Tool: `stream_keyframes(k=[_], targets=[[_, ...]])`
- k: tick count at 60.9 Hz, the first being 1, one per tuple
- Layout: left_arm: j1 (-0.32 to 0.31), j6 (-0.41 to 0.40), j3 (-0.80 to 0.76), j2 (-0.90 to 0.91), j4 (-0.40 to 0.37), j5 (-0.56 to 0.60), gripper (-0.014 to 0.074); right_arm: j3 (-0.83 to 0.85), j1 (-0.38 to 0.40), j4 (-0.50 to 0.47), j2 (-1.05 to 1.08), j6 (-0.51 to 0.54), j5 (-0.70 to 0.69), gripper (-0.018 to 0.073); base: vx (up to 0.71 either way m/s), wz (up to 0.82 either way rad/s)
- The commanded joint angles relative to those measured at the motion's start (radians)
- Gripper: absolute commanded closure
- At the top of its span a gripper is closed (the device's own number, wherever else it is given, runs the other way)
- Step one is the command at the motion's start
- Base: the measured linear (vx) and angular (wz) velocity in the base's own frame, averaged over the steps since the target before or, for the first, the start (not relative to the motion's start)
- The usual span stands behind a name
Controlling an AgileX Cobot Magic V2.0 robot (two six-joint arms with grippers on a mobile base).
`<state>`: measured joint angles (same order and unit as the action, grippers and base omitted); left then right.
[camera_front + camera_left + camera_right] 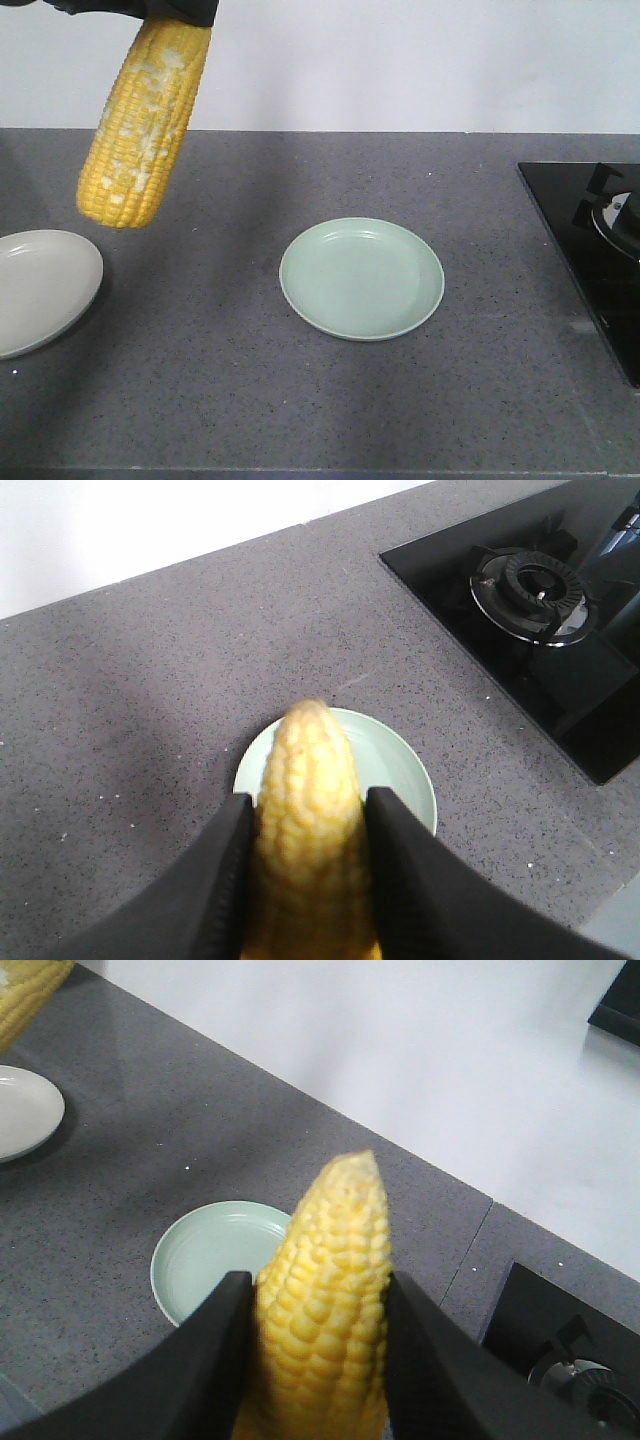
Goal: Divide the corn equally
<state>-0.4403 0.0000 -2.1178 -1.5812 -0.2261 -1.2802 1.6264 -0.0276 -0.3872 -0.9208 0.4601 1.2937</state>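
Left hand (305, 880) pinching patchy cob (308, 820), right hand (310, 1360) pinching clean cob (325, 1300); green plate (300, 290) and white plate (80, 290) below, both unfilled; placing remains.

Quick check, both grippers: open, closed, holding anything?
Left gripper: closed on a corn cob.
Right gripper: closed on another corn cob.
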Motion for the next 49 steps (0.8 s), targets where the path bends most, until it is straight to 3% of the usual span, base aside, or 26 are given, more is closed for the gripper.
stream_keyframes(k=[1,49], targets=[[-0.002,0.000,-0.025,0.036,-0.017,0.029,0.0603,0.020,0.007,-0.019,-0.001,0.006,-0.008,0.0561,0.03,-0.01],[-0.002,0.000,-0.025,0.036,-0.017,0.029,0.0603,0.020,0.007,-0.019,-0.001,0.006,-0.008,0.0561,0.03,-0.02]])
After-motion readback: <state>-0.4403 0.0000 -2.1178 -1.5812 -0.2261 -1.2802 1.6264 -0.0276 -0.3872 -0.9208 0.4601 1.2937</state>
